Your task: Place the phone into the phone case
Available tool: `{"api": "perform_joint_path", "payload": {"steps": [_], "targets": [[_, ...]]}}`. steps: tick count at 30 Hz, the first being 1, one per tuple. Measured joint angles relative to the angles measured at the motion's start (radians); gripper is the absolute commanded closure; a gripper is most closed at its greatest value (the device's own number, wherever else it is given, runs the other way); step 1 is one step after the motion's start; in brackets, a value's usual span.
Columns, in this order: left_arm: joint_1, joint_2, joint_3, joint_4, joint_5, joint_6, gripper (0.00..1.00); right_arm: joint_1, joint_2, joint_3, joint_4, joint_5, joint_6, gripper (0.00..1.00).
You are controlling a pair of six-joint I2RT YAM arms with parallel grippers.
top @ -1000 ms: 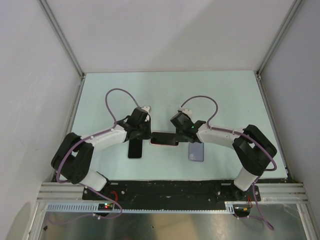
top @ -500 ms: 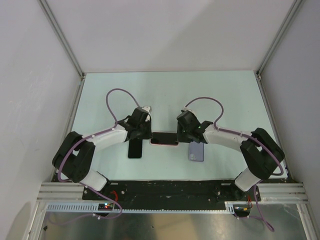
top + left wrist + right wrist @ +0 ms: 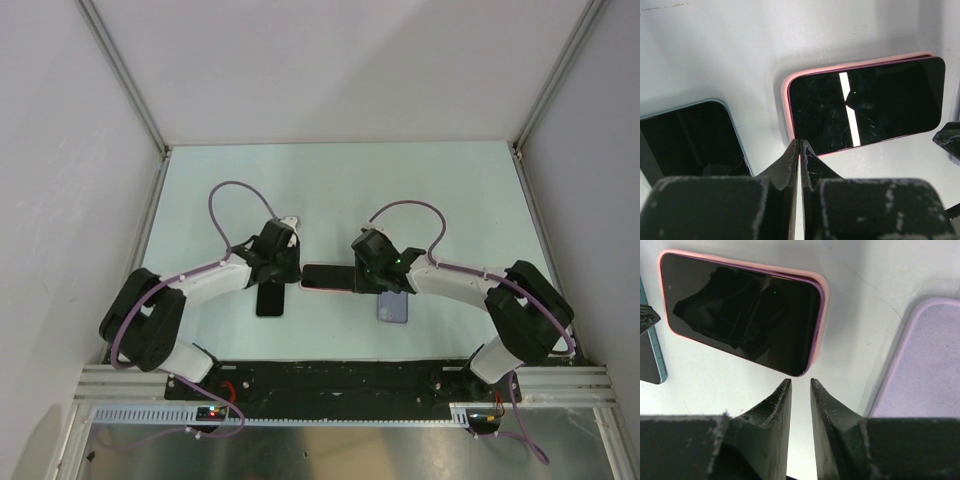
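The phone [image 3: 328, 278], black screen up, lies in a pink case [image 3: 785, 100] at the table's middle, between my two grippers. My left gripper [image 3: 291, 274] is shut and empty. In the left wrist view its tips [image 3: 800, 143] touch the near left corner of the pink case, with the phone [image 3: 865, 102] beyond. My right gripper [image 3: 366, 281] is at the phone's right end. In the right wrist view its jaws [image 3: 800, 382] are nearly shut, with a thin gap and nothing between them, just short of the phone's [image 3: 740, 310] corner and pink rim [image 3: 823, 305].
A second black phone with a teal edge [image 3: 270, 298] lies near and left of the pink case, also in the left wrist view [image 3: 690, 140]. A lilac case [image 3: 393, 306] lies to the right, under the right arm, and shows in the right wrist view [image 3: 925, 365]. White walls enclose the table.
My right gripper has swung up and nearer to the phone's right end. My left gripper has shifted slightly. The phone in the pink case has stayed in place.
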Motion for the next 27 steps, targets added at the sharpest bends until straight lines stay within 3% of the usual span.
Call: {"api": "perform_joint_path", "payload": {"steps": [11, 27], "targets": [[0.026, -0.003, -0.016, 0.001, -0.008, -0.008, 1.0, -0.003, -0.003, -0.005, -0.003, 0.017, 0.007, 0.76], [0.032, 0.043, -0.016, 0.009, 0.008, -0.008, 1.0, -0.025, 0.028, -0.006, 0.033, 0.002, 0.007, 0.81]]}}
